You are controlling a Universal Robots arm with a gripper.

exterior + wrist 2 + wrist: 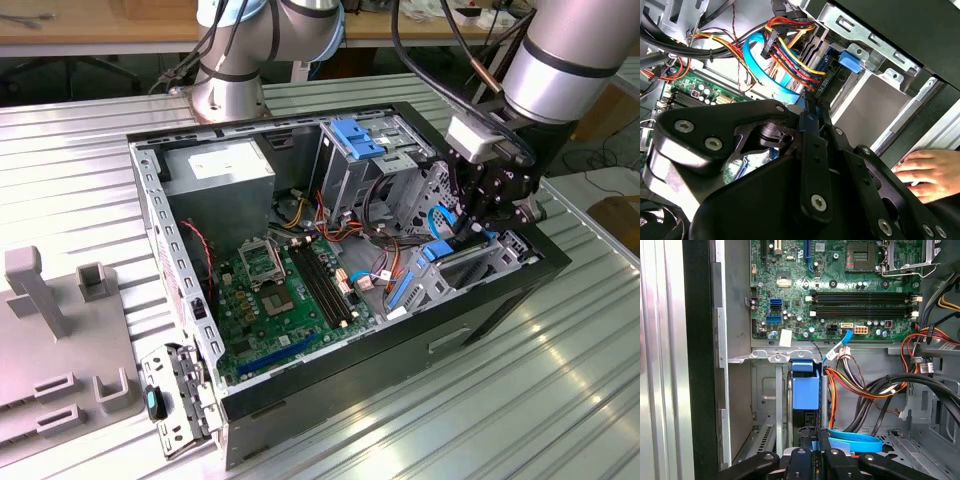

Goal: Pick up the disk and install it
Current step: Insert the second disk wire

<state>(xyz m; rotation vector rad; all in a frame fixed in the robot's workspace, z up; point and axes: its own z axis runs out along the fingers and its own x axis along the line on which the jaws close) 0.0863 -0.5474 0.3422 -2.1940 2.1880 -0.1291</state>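
Observation:
The disk stands on edge in the drive bay at the front corner of the open computer case. Its bright blue carrier faces the first wrist camera, with a dark body below it. In the exterior view the disk shows as a blue piece low in the bay at the exterior view's right. My gripper reaches down into the case, its black fingers closed on the disk's thin edge. In the second wrist view the gripper pinches a blue strip, and the disk's blue tab pokes out beyond it.
Coloured power wires and a blue flat cable crowd the bay beside the disk. The motherboard and power supply fill the case. A person's hand rests outside the case wall. Grey fixtures sit at the exterior view's left.

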